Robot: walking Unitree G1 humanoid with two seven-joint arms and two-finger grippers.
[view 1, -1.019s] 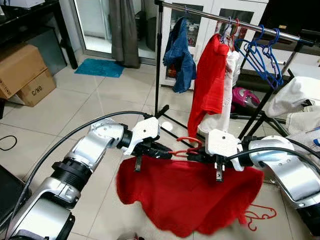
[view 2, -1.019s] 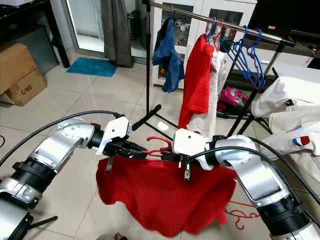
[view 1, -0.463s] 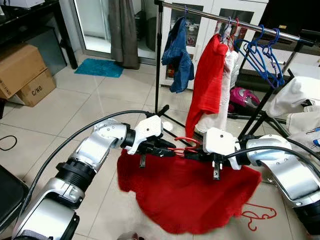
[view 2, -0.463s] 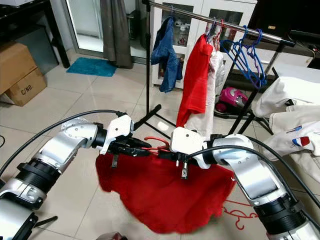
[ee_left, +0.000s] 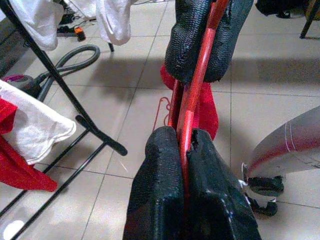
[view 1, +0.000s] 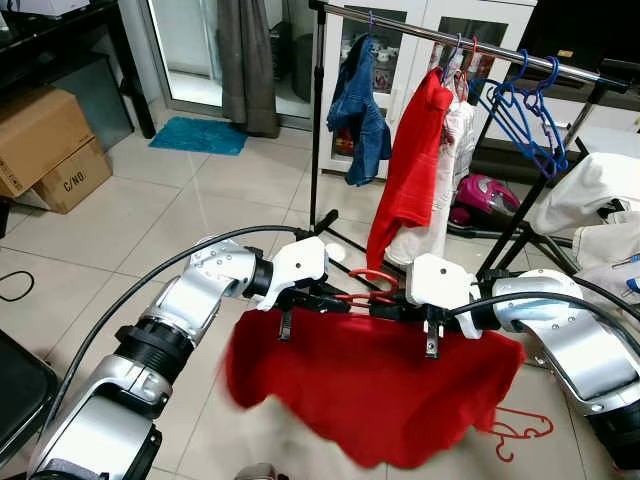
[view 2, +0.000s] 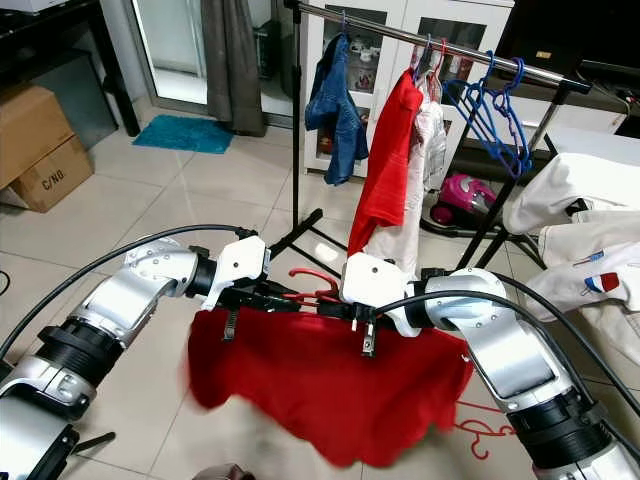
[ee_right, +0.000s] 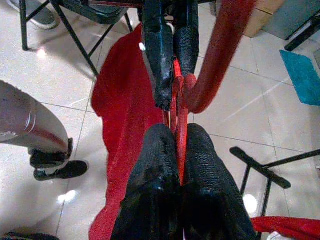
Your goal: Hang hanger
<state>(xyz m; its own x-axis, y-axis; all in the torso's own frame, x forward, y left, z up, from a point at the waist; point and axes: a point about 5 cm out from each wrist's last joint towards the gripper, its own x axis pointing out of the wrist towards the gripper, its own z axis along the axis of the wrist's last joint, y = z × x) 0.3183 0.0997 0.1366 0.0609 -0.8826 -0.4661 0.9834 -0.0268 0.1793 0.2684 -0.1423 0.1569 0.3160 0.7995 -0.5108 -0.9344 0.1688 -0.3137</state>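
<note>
A red plastic hanger (view 1: 362,292) carrying a red cloth garment (view 1: 370,385) is held at the lower centre of the left eye view, well below the metal clothes rail (view 1: 470,45) that crosses the upper right of that frame. The left end effector (view 1: 335,303) is closed on one side of the hanger near its neck, and the right end effector (view 1: 390,312) is closed on the other side; in the wrist views the black fingers (ee_left: 170,195) of each are seen clamped on the thin red bar (ee_right: 176,130). For the step in hand, the hanger should be kept level between both grips, raised above the rail with the hook uppermost, and lowered so that the hook drops over the tube; a free stretch of rail is judged to lie between the blue denim garment (view 1: 358,105) and the hung red shirt (view 1: 412,175). Obstruction may be expected from that red shirt, the white garment (view 1: 457,140) beside it, and the cluster of empty blue hangers (view 1: 525,110) further right. The trailing red cloth could catch the rack's black floor legs (view 1: 335,235). A second red hanger (view 1: 520,432) lies on the tiled floor (view 1: 150,215) at lower right, a cardboard box (view 1: 45,150) stands at far left, and a teal mat (view 1: 198,135) lies in the upper left.
</note>
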